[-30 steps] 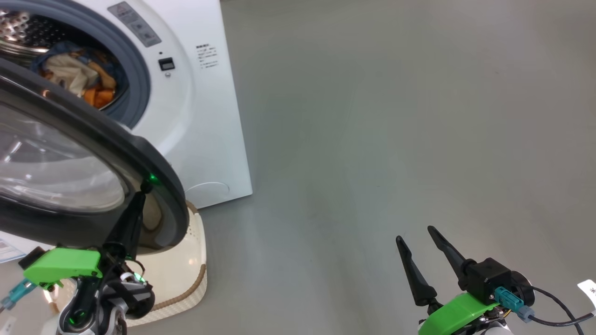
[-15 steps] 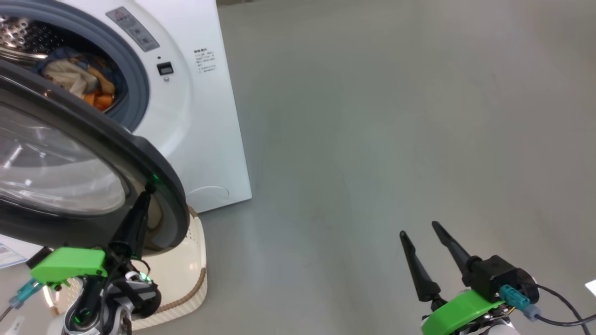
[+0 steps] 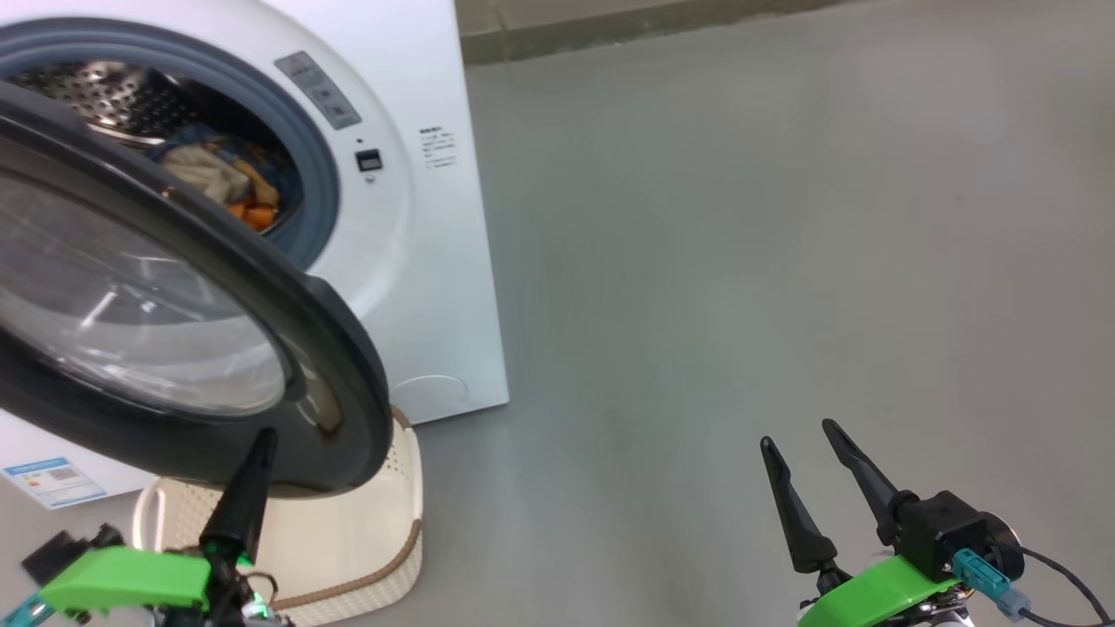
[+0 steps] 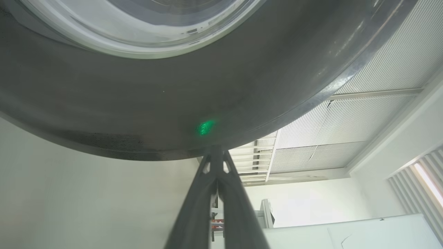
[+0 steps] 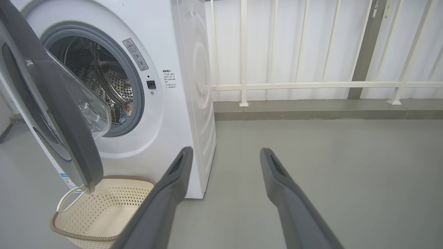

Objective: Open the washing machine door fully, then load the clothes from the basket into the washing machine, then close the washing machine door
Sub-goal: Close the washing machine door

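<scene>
Left wrist view: the jaws of the left gripper (image 4: 216,155) are seen pressed shut with nothing between them. Their tip is set right at the lower edge of the large round washing machine door (image 4: 104,103) with its glossy black rim and bulging clear glass window. Whether the rim is touched cannot be told. A green glint is thrown on the rim just above the tip. The jaws of the right gripper (image 5: 225,154) are held wide and empty, well apart from the door, over the grey floor (image 3: 740,261). The door is found standing partly open. Behind the door the big white front-loading washing machine (image 3: 435,305) is seen, and beige, orange and blue clothes (image 3: 218,178) are seen lying in its steel drum. Under the door's lower edge the cream-white perforated plastic basket (image 3: 383,522) with a brown woven-look rim is set on the floor.
</scene>
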Robot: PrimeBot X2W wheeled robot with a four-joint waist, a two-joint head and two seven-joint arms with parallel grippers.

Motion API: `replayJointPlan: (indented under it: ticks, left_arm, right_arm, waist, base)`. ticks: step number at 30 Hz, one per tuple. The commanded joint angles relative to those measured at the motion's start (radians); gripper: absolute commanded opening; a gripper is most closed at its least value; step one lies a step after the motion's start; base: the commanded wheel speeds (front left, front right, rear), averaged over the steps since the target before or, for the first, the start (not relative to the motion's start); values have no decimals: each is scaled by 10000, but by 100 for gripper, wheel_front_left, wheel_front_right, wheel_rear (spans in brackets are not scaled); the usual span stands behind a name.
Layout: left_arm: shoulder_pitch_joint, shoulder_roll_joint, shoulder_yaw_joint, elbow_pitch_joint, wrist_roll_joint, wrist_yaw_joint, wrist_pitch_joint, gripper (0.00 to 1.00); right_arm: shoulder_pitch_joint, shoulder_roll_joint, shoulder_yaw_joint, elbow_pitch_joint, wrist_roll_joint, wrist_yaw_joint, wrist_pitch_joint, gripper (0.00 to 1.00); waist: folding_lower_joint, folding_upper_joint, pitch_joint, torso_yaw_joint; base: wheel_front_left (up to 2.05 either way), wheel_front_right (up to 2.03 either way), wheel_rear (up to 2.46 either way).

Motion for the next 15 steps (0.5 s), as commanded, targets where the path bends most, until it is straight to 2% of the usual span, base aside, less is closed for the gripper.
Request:
replayJointPlan:
  ticks: [1, 5, 9, 12, 15]
  left_arm:
    - [66, 220, 259, -610, 410, -71, -228, 0]
    - [657, 579, -258, -1397, 1845, -71, -1314, 0]
    - [1147, 1047, -988, -1750, 3054, -71, -3062, 0]
    - [1441, 1621, -1593, -1488, 4301, -71, -4682, 0]
    - [1537, 1931, -1846, -1075, 5454, -71, -5180, 0]
  right_arm:
    - [-19, 34, 243, -318, -106, 27, -59, 100]
    - [41, 35, 287, -376, -117, 27, -59, 100]
    - [82, 35, 404, -384, -78, 27, -59, 100]
    - [112, 35, 587, -355, 2, 27, -59, 100]
    - [155, 36, 717, -306, 46, 27, -59, 100]
  waist:
    - [0, 0, -216, 257]
    - [0, 0, -418, 541]
    - [0, 0, -601, 801]
    - [0, 0, -716, 975]
    - [0, 0, -815, 1143]
  base:
    - [0, 0, 0]
    - [0, 0, 0]
    - [0, 0, 0]
    - [0, 0, 0]
    - [0, 0, 0]
